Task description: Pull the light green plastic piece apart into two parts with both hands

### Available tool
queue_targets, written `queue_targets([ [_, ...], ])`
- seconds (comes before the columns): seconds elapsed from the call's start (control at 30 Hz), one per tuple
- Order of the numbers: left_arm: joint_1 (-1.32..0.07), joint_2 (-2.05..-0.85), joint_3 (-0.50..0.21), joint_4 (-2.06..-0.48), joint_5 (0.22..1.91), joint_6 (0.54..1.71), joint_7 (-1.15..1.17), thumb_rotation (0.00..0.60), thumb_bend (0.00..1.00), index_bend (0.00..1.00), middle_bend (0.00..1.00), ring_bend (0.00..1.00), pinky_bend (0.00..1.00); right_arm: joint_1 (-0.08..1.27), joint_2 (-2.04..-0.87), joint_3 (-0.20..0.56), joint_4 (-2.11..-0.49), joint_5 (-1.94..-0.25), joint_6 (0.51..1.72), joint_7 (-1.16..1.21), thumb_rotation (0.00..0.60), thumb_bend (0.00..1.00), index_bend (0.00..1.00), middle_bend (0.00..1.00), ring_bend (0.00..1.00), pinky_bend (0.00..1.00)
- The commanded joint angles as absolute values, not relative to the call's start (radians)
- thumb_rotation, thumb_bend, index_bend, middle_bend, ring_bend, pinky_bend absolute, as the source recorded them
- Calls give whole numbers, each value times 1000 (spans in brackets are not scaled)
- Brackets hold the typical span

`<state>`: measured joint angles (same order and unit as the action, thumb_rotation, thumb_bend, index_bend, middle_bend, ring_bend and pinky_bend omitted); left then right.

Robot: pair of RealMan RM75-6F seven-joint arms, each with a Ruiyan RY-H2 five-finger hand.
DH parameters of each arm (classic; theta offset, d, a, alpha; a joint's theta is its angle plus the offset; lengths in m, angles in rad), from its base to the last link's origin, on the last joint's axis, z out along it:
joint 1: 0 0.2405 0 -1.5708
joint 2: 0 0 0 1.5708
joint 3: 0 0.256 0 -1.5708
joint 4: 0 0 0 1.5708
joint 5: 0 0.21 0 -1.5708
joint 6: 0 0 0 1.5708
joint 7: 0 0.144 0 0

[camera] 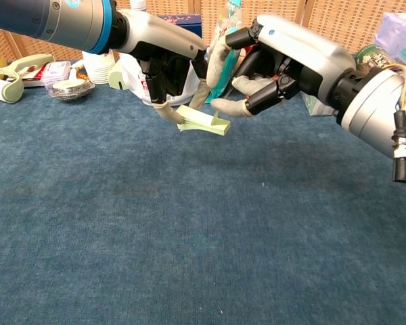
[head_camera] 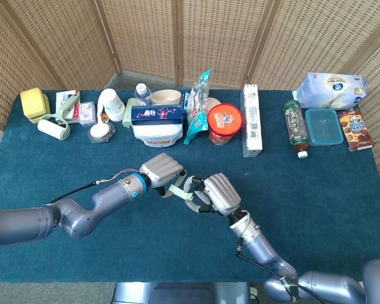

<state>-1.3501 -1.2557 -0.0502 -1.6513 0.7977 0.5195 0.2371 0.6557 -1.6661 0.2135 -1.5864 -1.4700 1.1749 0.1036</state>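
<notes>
The light green plastic piece hangs just above the blue tablecloth at mid-table. My left hand pinches its left end from above. My right hand is close on the right, its fingers apart. Its thumb hovers over the piece's right end and one finger is raised above. I cannot tell whether the thumb touches the piece. The hands hide part of the piece in the head view.
A row of goods lines the table's far edge: a lint roller, a white cup, a red snack can, a long white box, a bottle and a blue lidded container.
</notes>
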Motion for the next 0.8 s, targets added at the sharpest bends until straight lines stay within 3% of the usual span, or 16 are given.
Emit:
queue_targets([
  [0.03, -1352, -1257, -49, -1651, 799, 519, 237, 600, 346, 599, 1000, 1000, 1000, 656, -1667, 213, -1584, -1467, 1174, 101, 600, 323, 533, 1000, 967, 841],
  [0.23, -1357, -1258, -48, -1650, 801, 520, 236, 600, 345, 599, 1000, 1000, 1000, 655, -1667, 211, -1582, -1463, 1175, 103, 600, 327, 569, 1000, 968, 842],
  [0.8, -1361, -1232, -43, -1664, 810, 524, 230, 600, 345, 598, 1000, 1000, 1000, 653, -1652, 203, -1578, -1463, 1172, 99, 600, 333, 498, 1000, 964, 833],
])
